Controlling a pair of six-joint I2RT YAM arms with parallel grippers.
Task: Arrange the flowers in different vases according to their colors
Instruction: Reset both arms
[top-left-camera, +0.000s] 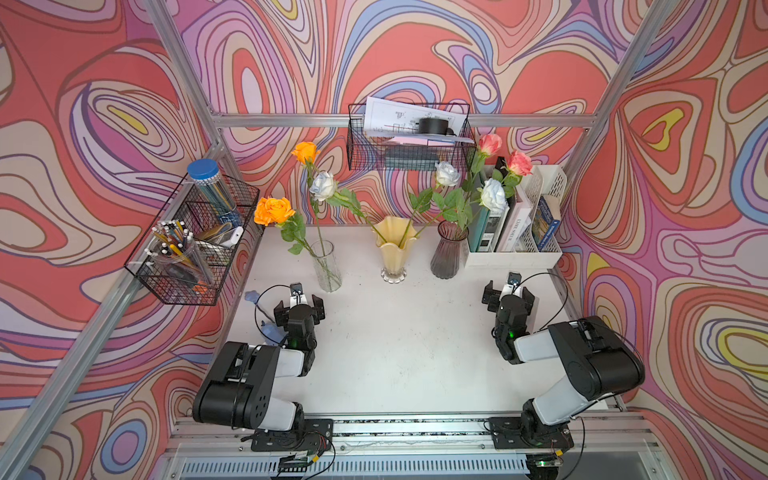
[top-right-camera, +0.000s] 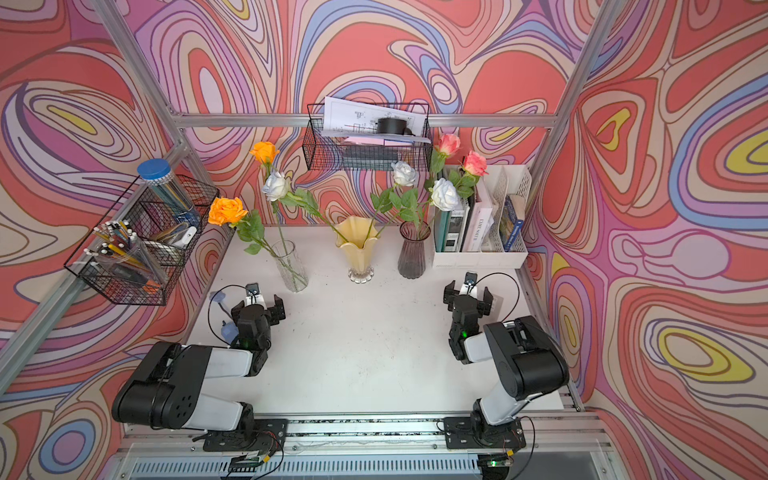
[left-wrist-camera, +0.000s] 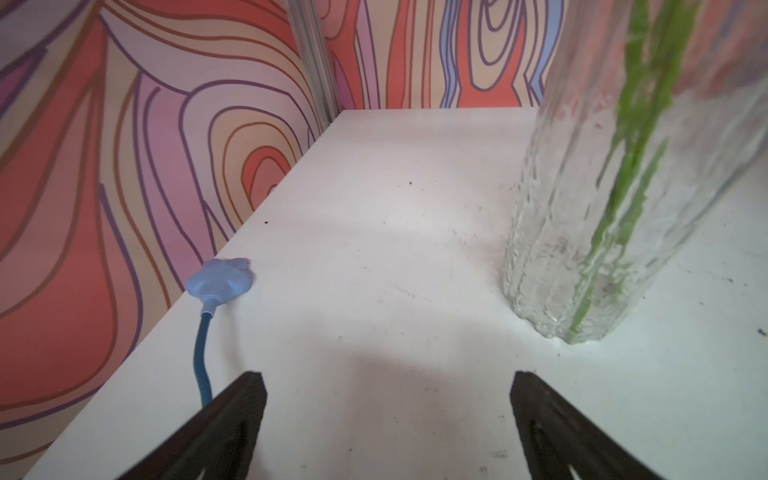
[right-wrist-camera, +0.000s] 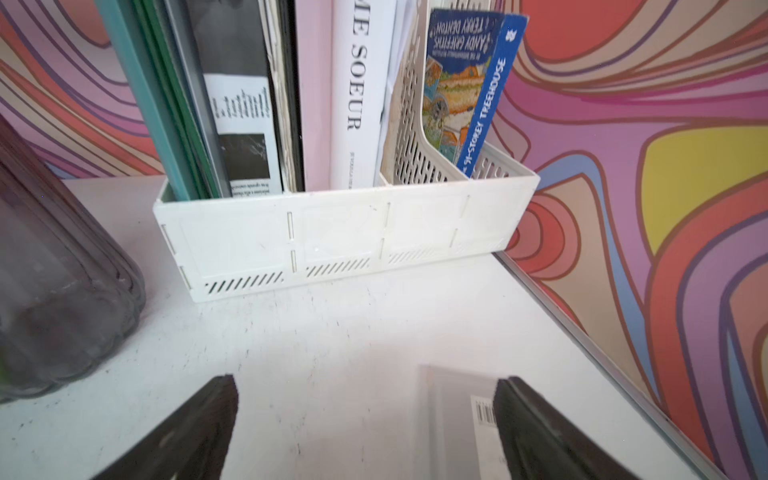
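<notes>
Three vases stand in a row at the back of the white table (top-left-camera: 399, 353). The clear glass vase (top-left-camera: 327, 266) (left-wrist-camera: 552, 249) holds two orange flowers (top-left-camera: 273, 210) (top-left-camera: 305, 151). The creamy yellow vase (top-left-camera: 393, 249) takes the stems of the white flowers (top-left-camera: 323, 185) (top-left-camera: 447, 173). A third white flower (top-left-camera: 493, 194) and two pink flowers (top-left-camera: 490, 142) (top-left-camera: 519, 163) lean over the purple vase (top-left-camera: 449, 249) (right-wrist-camera: 54, 291). My left gripper (top-left-camera: 298, 309) (left-wrist-camera: 388, 382) is open and empty just in front of the clear vase. My right gripper (top-left-camera: 509, 296) (right-wrist-camera: 368, 386) is open and empty, right of the purple vase.
A white file rack (top-left-camera: 515, 257) (right-wrist-camera: 332, 237) with books fills the back right corner. A blue flower-shaped toy (left-wrist-camera: 220, 278) on a cord lies at the table's left edge. Wire baskets (top-left-camera: 191, 249) (top-left-camera: 409, 137) hang on the frame. A flat barcoded packet (right-wrist-camera: 461, 399) lies by my right fingers.
</notes>
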